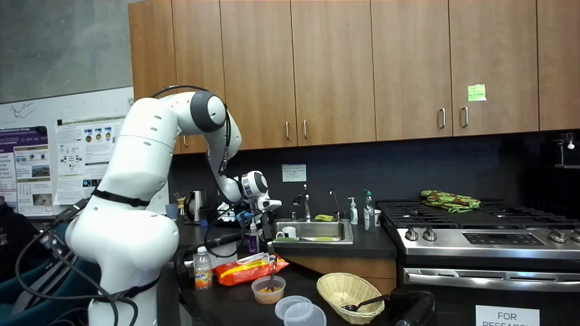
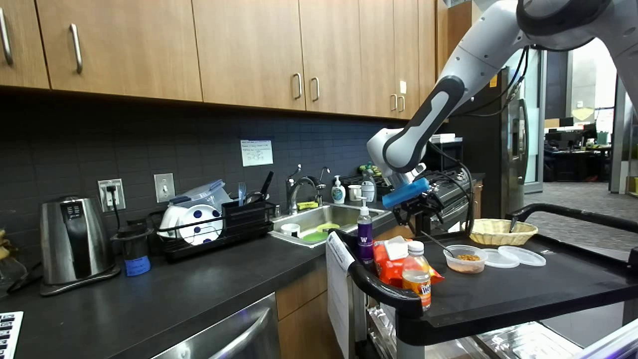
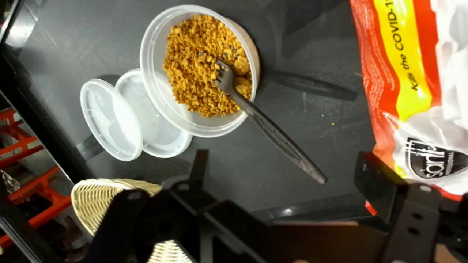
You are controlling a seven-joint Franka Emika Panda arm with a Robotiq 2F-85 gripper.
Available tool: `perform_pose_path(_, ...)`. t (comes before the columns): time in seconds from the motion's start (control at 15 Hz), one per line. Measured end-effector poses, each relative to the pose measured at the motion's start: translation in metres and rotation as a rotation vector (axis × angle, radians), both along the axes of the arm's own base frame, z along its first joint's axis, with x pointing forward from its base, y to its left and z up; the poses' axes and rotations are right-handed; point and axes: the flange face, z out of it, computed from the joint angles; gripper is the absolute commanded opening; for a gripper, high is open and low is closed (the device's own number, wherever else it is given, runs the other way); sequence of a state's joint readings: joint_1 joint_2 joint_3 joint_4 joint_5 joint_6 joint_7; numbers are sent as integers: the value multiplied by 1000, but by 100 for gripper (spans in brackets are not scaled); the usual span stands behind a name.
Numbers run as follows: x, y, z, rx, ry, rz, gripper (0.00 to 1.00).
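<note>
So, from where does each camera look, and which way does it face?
An exterior view: beside the arm, facing the cabinets and stove; the arm shows nearly whole.
An exterior view: near the kettle, looking along the counter toward the cart; the arm shows at upper right.
Wrist view: above the cart, looking down on the tub and fork; the gripper, open, shows at bottom.
Both exterior views share the sink; all three show the basket.

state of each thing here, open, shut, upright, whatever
claw: open, holding nothing
black plastic fork: tilted, tines in the crumbs
plastic container: open, partly filled
two plastic lids: off, overlapping
red Sani package: lying down; sealed or opened, unclear
orange-labelled bottle: capped, upright
wicker basket: upright, black spoon inside
electric kettle: upright
cabinet doors: shut
</note>
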State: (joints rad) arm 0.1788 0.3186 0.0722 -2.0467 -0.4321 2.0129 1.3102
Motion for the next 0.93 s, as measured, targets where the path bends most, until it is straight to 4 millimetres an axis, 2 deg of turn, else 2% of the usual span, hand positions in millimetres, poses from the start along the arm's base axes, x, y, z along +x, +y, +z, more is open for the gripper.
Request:
perform_pose_path(0.47,11,-17,-6,-26,20,-43,100)
perform_pose_path(0.93,10,-31,-11,-56,60,-75,100)
